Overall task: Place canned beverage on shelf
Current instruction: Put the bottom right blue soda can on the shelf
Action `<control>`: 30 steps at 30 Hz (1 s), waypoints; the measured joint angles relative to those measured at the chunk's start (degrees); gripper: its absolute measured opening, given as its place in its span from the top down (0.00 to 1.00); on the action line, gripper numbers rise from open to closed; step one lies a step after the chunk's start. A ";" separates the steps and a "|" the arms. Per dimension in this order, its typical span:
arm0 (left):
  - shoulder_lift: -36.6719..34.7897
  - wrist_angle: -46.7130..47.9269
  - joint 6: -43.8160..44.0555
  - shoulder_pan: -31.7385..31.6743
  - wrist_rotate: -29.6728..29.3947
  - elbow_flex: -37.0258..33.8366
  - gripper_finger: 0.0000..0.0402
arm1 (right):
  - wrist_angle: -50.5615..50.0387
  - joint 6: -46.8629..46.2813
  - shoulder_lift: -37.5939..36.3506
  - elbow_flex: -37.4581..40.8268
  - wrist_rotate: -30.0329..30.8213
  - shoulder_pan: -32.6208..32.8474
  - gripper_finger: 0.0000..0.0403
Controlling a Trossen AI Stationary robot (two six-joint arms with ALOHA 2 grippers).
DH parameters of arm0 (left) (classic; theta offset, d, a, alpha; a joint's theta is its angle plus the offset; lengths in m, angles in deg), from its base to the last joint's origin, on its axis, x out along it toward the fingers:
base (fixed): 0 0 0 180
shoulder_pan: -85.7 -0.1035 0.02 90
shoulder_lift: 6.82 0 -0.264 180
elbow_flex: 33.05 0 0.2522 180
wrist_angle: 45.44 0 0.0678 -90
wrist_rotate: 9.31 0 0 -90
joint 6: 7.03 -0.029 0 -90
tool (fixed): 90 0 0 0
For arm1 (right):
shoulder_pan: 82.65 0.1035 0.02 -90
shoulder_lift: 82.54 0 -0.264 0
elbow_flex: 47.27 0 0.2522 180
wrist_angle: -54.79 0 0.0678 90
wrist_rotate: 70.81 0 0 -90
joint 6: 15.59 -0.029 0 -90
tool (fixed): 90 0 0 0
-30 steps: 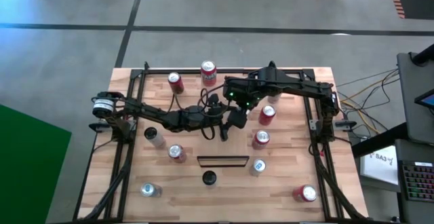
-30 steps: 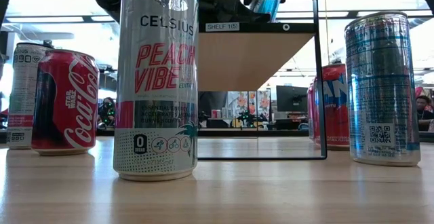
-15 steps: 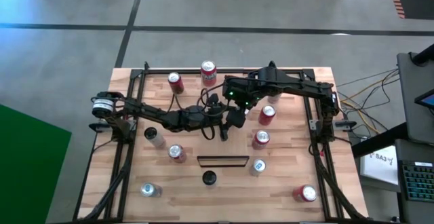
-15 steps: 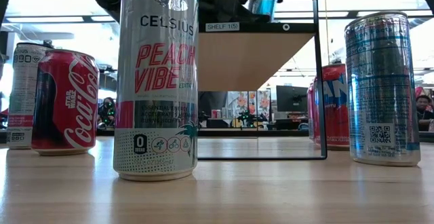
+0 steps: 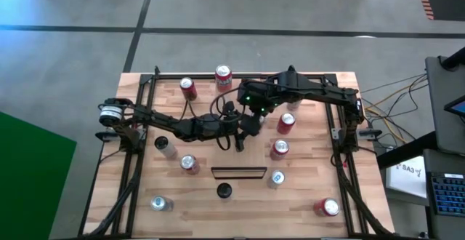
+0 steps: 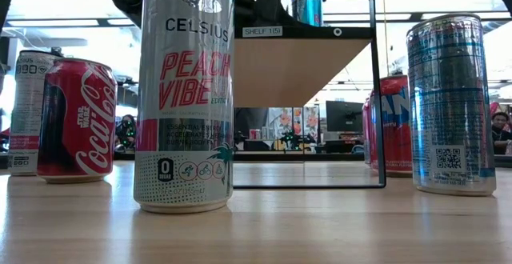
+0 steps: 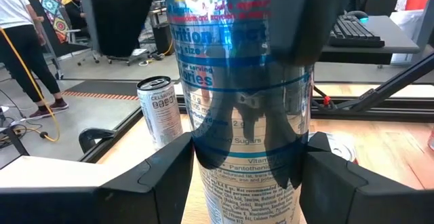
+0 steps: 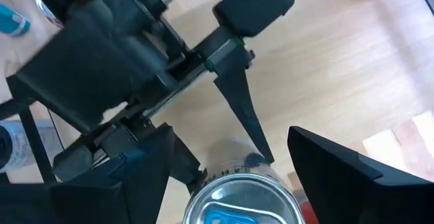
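A slim blue-and-silver can [image 7: 244, 115] is held upright in the air behind and above the shelf [image 6: 304, 64]; its top [image 6: 307, 4] shows over the shelf's board. My left gripper [image 7: 247, 166] reaches in level from the table's left and is shut on the can. My right gripper [image 8: 237, 176] comes down slanting from above. It is open, with its fingers [image 7: 125, 17] standing on either side of the can's top [image 8: 237, 207]. Whether they touch the can I cannot tell. In the high view both grippers meet at mid-table [image 5: 247, 120]. My left gripper pinches the can's lower body [image 7: 203, 159] between its two fingers, one on each side. The fingers come in level from the table's left. The can stands upright in the hold, lifted clear of the table.
Several cans stand about the table: a tall Celsius can [image 6: 186, 96], a red cola can [image 6: 78, 120] and a silver-blue can [image 6: 450, 104] near the front, and red cans [image 5: 286, 123] [image 5: 279, 148] right of the grippers. The shelf [image 5: 238, 172] stands front of centre.
My right gripper has tipped a little and edged toward the table's left over the can. In the low view the can's top now stands straighter than a second ago. My left gripper keeps its hold.
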 joint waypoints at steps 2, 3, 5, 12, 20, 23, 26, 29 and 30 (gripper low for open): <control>0.00 0.03 0.01 0.00 -0.06 0.00 0.48 | 0.05 0.37 -0.01 -0.96 0.53 -0.04 0.32; 0.00 0.05 0.00 0.00 -0.10 0.00 0.48 | 0.04 0.81 -0.04 -1.60 1.11 -0.04 0.32; 0.00 0.08 0.00 0.00 -0.10 0.00 0.48 | 0.05 1.37 -0.11 -3.11 1.88 -0.04 0.32; -0.87 0.24 0.00 0.00 -0.12 -0.02 0.47 | -0.01 2.52 -0.20 -8.62 2.42 0.00 0.32; -2.46 3.09 -0.02 0.00 -0.14 -0.04 0.39 | -0.44 2.67 -1.61 -8.98 2.43 0.29 0.32; -3.64 4.41 -0.22 0.00 -0.14 -0.04 0.35 | -0.50 3.00 -2.54 -8.96 2.49 0.42 0.33; -5.28 6.88 -0.35 0.00 -0.11 -0.04 0.33 | -1.02 3.88 -3.73 -8.94 2.51 0.66 0.34; -7.50 10.64 -1.44 0.27 -0.06 -0.04 0.32 | -1.62 4.25 -5.02 -8.93 3.11 1.23 0.36; -8.38 11.96 -1.66 0.37 -0.05 -0.04 0.32 | -1.97 4.43 -5.51 -8.93 3.55 1.54 0.37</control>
